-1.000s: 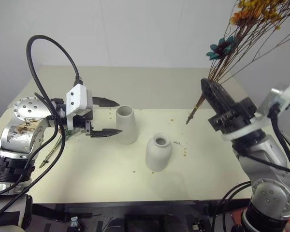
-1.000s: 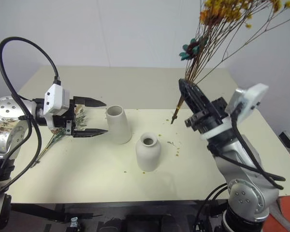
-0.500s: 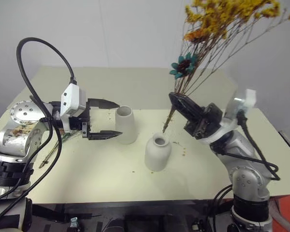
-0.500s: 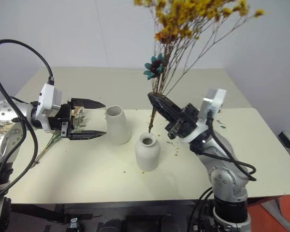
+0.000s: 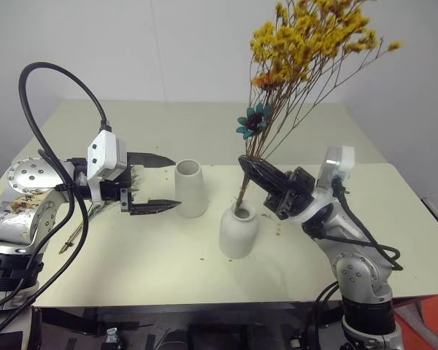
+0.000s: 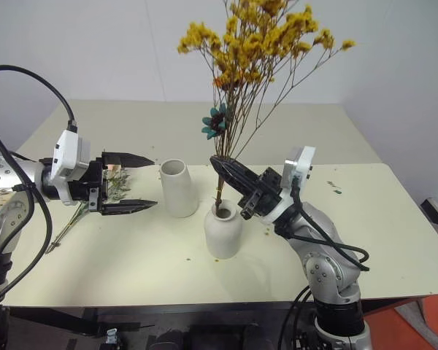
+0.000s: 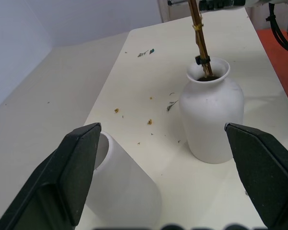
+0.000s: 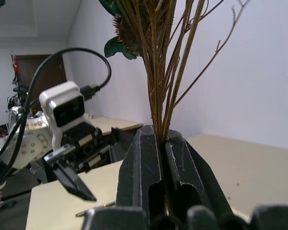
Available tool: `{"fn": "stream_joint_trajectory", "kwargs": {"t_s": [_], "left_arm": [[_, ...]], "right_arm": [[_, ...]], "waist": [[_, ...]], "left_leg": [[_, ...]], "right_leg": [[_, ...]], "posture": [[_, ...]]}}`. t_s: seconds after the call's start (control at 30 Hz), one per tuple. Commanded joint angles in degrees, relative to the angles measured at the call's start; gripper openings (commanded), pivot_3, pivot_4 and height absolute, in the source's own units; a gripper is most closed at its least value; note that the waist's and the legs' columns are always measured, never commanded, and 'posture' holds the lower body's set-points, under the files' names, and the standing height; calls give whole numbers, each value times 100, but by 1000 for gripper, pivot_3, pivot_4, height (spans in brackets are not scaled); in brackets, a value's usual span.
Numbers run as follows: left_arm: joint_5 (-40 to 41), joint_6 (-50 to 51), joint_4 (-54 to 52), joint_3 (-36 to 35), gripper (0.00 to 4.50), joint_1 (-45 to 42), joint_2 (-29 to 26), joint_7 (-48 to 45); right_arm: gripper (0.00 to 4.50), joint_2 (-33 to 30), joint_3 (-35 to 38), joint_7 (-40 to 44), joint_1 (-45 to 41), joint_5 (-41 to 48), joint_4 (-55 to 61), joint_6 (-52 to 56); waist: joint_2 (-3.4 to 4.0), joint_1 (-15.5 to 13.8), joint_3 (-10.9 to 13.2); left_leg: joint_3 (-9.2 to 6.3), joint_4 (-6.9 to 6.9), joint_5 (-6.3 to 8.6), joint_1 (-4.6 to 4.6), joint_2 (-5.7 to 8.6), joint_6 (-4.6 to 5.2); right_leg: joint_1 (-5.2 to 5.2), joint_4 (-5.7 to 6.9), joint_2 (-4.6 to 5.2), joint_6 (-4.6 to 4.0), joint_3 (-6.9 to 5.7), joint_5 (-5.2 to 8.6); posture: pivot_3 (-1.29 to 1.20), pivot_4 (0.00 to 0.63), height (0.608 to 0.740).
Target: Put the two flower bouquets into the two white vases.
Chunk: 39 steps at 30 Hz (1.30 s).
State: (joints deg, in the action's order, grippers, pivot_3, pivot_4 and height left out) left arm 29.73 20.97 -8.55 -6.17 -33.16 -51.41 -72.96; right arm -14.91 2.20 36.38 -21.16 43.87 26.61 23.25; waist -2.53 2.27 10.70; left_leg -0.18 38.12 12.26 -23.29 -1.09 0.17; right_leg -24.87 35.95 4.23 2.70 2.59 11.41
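The right gripper (image 5: 257,169) squeezes the yellow bouquet (image 5: 306,51) by its stems, whose tips sit in the round vase (image 5: 239,230). Go straight down, slowly, then let go. The left gripper (image 5: 160,182) waits wide apart beside the tall vase (image 5: 191,187).

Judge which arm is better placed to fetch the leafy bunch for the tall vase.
Left. Its tool is open and free, near the leafy bunch and the tall vase; the right tool is shut on the yellow bouquet.
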Motion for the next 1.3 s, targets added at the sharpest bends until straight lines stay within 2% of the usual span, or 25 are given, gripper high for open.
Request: {"fn": "stream_joint_trajectory", "kwargs": {"t_s": [0.03,0.53,0.67,0.97,1.0,1.13,1.3], "left_arm": [[93,-2,-177,-140,4500,-42,-62,46],[70,-17,-66,-75,4500,-273,-42,-14],[2,-70,-38,-31,4500,-312,-47,-52],[-43,-160,31,36,4500,-414,32,-65],[-46,-168,38,43,4500,-414,34,-65],[-37,-181,36,49,4500,-392,46,-48],[-76,-229,67,90,4500,-360,103,-26]], "right_arm": [[23,68,-71,142,118,-100,42,-303],[23,356,-256,467,607,-628,-354,-1099],[1119,401,-71,572,621,-275,-160,-1146],[4305,-145,-122,741,869,-431,74,-1036],[4488,-190,-93,725,896,-408,89,-1029],[4488,-623,-80,513,951,-760,108,-828],[4488,-776,-15,306,788,-787,115,-714]], "waist": [[0,1,0],[0,8,0],[0,7,0],[0,-7,0],[0,-9,0],[0,-5,0],[0,-8,0]], "left_leg": [[0,0,0,0,0,0],[1,0,0,1,0,0],[0,0,0,2,-1,0],[1,0,0,4,1,0],[0,0,0,3,0,0],[1,0,0,2,1,0],[1,0,0,4,1,0]], "right_leg": [[0,0,0,0,0,0],[-1,1,0,1,1,1],[-1,1,-2,1,1,1],[2,1,0,3,0,2],[2,1,0,3,0,2],[2,0,0,2,1,1],[2,2,-1,3,1,3]], "posture": [[0,150,740],[0,150,740],[0,150,740],[0,150,740],[0,150,740],[0,150,740],[0,150,740]]}}
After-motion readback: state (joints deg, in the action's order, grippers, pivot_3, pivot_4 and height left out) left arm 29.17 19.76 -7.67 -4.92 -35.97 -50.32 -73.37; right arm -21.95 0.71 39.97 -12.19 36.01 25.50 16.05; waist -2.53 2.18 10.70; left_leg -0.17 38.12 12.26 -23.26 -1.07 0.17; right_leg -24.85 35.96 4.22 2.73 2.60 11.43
